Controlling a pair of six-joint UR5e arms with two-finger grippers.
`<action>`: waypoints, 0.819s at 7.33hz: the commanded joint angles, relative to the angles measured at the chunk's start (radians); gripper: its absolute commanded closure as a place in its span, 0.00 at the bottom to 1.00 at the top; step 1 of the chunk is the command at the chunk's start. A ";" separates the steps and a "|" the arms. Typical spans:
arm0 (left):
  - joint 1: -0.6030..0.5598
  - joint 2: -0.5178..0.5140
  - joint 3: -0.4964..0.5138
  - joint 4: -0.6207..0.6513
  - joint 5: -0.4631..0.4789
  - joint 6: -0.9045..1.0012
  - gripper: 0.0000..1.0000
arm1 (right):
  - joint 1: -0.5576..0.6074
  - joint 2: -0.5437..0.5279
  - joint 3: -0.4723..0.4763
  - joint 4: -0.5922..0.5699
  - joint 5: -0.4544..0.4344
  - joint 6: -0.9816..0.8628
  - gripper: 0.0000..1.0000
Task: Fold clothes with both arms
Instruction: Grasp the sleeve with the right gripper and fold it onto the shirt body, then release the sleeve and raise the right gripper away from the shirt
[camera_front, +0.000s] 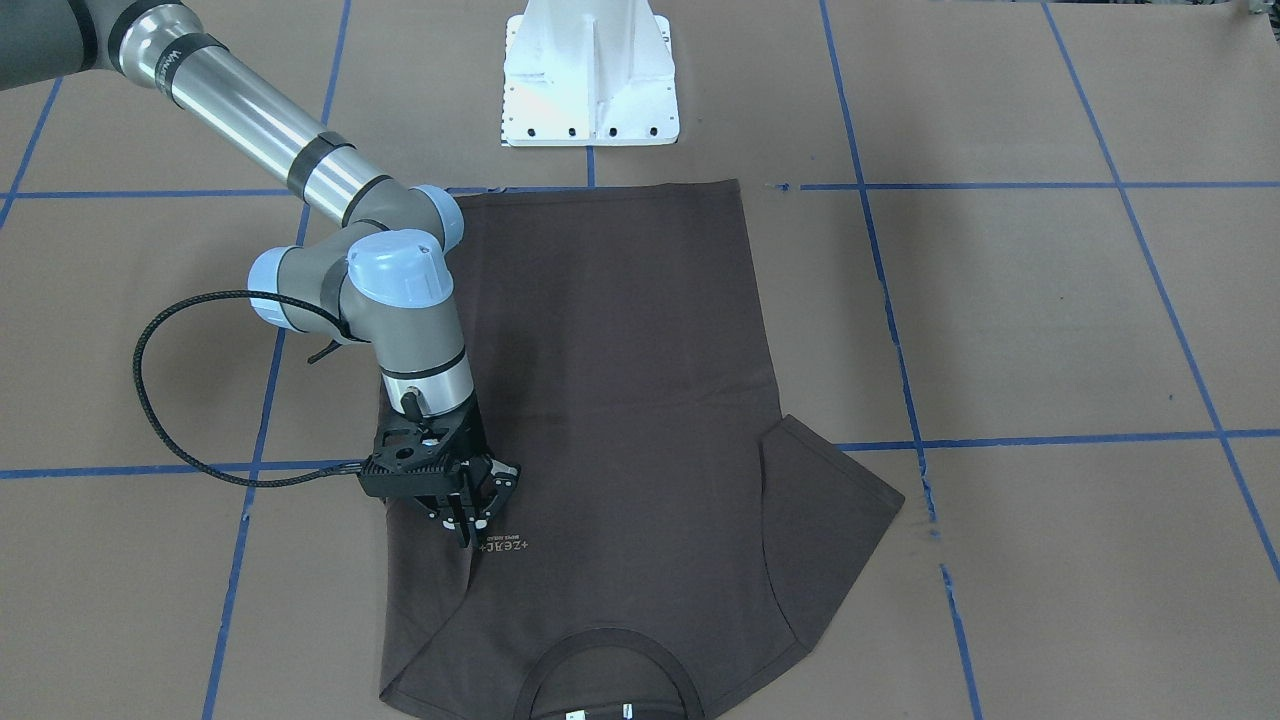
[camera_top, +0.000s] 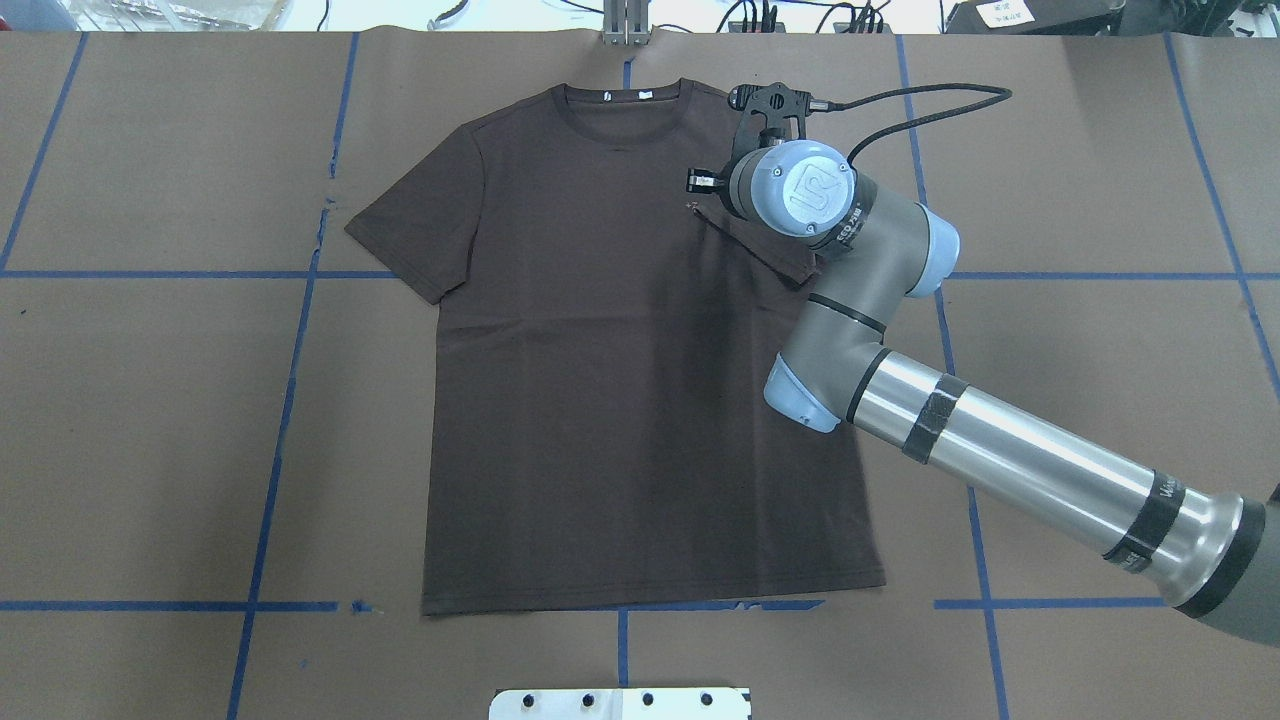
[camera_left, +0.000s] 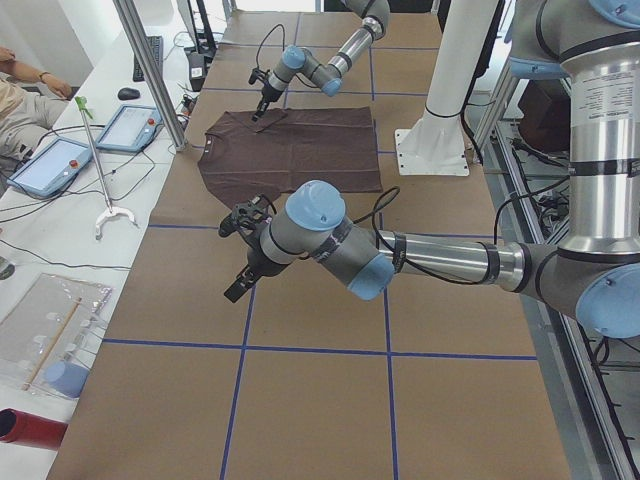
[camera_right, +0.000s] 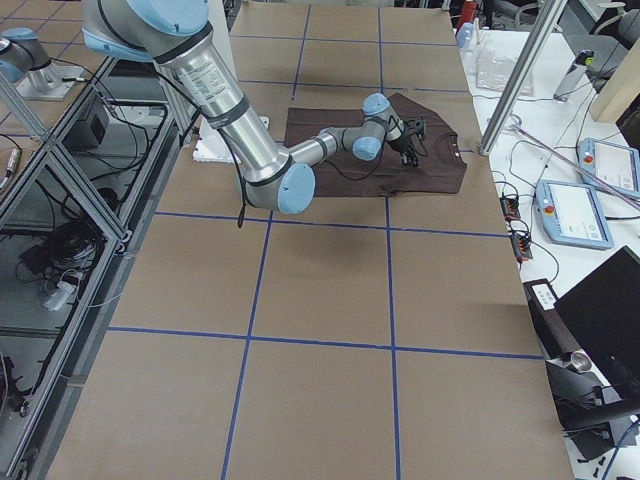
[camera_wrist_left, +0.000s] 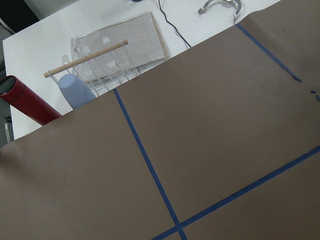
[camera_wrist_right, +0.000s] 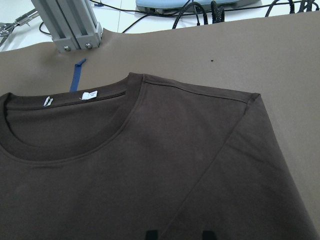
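**Dark brown-grey short-sleeved T-shirt (camera_top: 600, 400) lies flat, front up, on the brown-paper table (camera_top: 150, 400), with one sleeve turned in.**

Findings: the right arm's black two-finger hand (camera_front: 478, 515) hangs just over the chest beside the small pale logo (camera_front: 505, 545), just starting to open, with its fingers still almost closed and nothing between them. It is judged to stand there because the right sleeve (camera_wrist_right: 250, 175) lies folded across the chest directly beneath it. The left sleeve (camera_top: 410, 235) is spread flat and not yet folded, with bare table all round it for an approach. The left arm's hand (camera_left: 238, 288) hovers over bare paper, well apart from the garment; I cannot tell its state. The ribbed collar (camera_top: 620, 105) sits near the far table edge. The hem lies near the white bolted pedestal (camera_front: 590, 80), so room is tighter there.
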 joint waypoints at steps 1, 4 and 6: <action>0.006 -0.026 -0.022 -0.017 0.000 -0.101 0.00 | 0.064 0.014 0.006 -0.019 0.131 -0.052 0.00; 0.168 -0.104 -0.022 -0.153 0.002 -0.312 0.00 | 0.312 -0.134 0.212 -0.121 0.548 -0.353 0.00; 0.310 -0.190 -0.008 -0.150 0.012 -0.640 0.00 | 0.481 -0.263 0.316 -0.143 0.751 -0.515 0.00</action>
